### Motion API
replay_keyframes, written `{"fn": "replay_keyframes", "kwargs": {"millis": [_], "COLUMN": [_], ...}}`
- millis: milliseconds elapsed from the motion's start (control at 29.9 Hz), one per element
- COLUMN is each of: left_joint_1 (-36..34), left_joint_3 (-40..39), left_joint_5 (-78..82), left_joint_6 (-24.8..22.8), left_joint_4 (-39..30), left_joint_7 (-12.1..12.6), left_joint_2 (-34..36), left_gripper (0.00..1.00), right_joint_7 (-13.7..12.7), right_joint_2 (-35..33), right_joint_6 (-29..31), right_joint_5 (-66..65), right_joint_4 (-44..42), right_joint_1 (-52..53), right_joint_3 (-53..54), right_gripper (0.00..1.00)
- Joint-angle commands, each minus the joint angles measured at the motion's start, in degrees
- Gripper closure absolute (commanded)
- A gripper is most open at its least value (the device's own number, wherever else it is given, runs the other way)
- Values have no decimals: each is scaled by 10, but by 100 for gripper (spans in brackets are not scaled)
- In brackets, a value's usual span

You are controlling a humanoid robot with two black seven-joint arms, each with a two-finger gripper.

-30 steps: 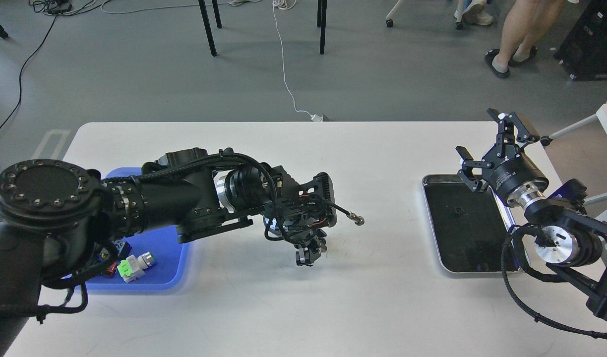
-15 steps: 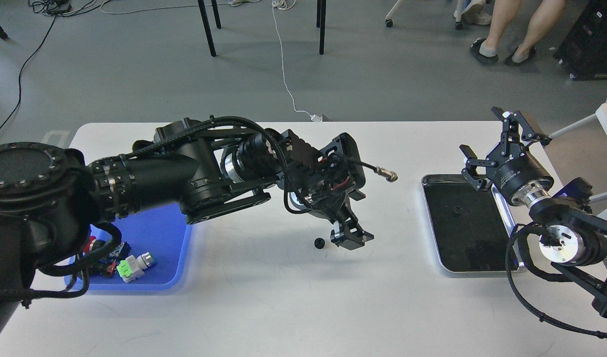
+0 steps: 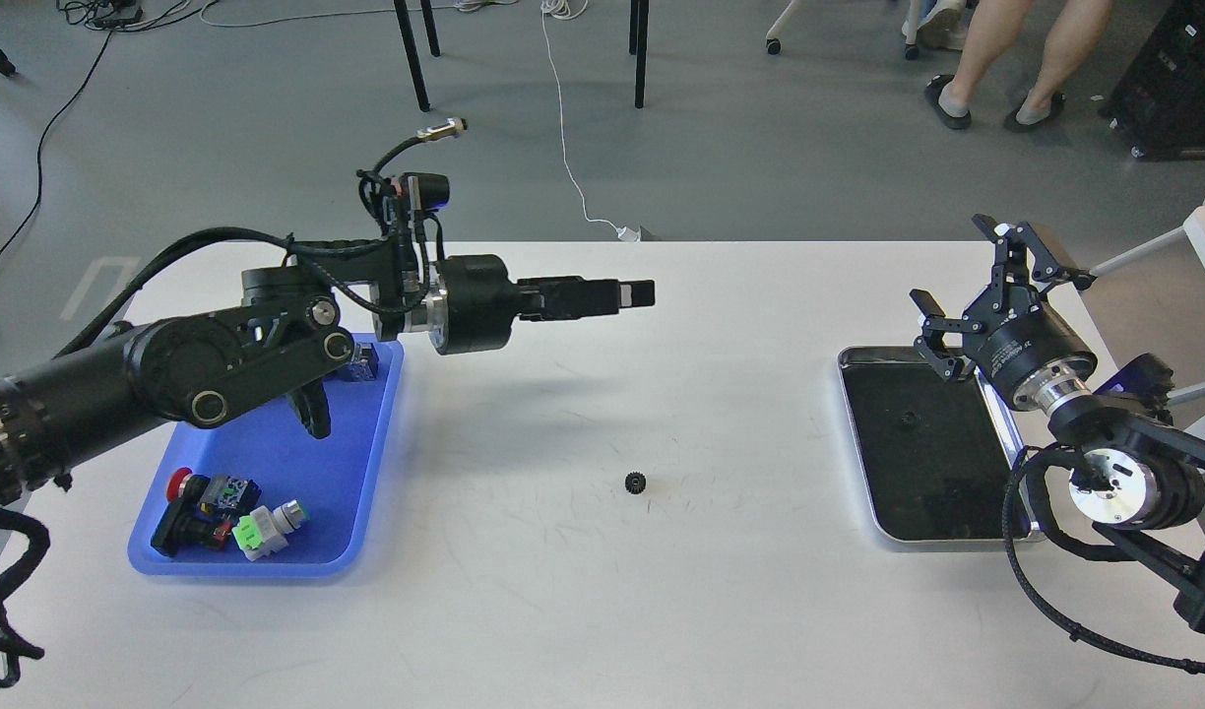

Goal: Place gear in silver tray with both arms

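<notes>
A small black gear [image 3: 635, 482] lies loose on the white table [image 3: 602, 591], near its middle. My left gripper [image 3: 638, 292] hovers well above and behind it, pointing right; it is seen side-on, so I cannot tell its fingers apart, and nothing shows in it. The silver tray [image 3: 996, 430] sits at the right with a dark mirror-like floor and a small dark speck [image 3: 906, 418] on it. My right gripper [image 3: 957, 274] is open and empty, raised over the tray's far right corner.
A blue plastic tray [image 3: 268, 463] at the left holds a red button part [image 3: 191, 497] and a green and white part [image 3: 264, 529]. Chair legs, cables and a person's legs are on the floor beyond the table.
My left arm let go of the gear, rose and pulled back to the left, its gripper now level and pointing right. The gear stays on the table. The right arm has hardly moved.
</notes>
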Motion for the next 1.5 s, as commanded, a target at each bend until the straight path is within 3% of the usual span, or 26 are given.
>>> {"fn": "replay_keyframes", "kwargs": {"millis": [0, 167, 501, 635, 869, 1103, 1471], "left_joint_1": [111, 239, 369, 383, 383, 381, 382], "left_joint_3": [-121, -269, -428, -443, -451, -489, -492], "left_joint_5": [-71, -156, -218, -218, -218, -220, -219], "left_joint_6": [-3, -5, 1, -6, -12, -19, -22], "left_joint_4": [-14, -14, -14, -14, -14, -14, -14], "left_joint_7": [0, 0, 0, 0, 0, 0, 0], "left_joint_2": [16, 5, -35, -35, -37, -52, -52], "left_gripper": [2, 2, 2, 2, 2, 2, 2], "right_joint_7": [0, 0, 0, 0, 0, 0, 0], "right_joint_2": [4, 6, 3, -4, 6, 160, 352], "right_joint_6": [0, 1, 3, 8, 10, 10, 3], "right_joint_5": [0, -2, -124, -253, -420, -535, -642], "right_joint_4": [1, 1, 4, 16, 27, 17, -27], "right_joint_1": [0, 0, 10, 84, 346, 538, 603], "right_joint_3": [-1, -5, -27, -120, -415, -606, -751], "right_gripper": [1, 1, 1, 1, 1, 1, 1]}}
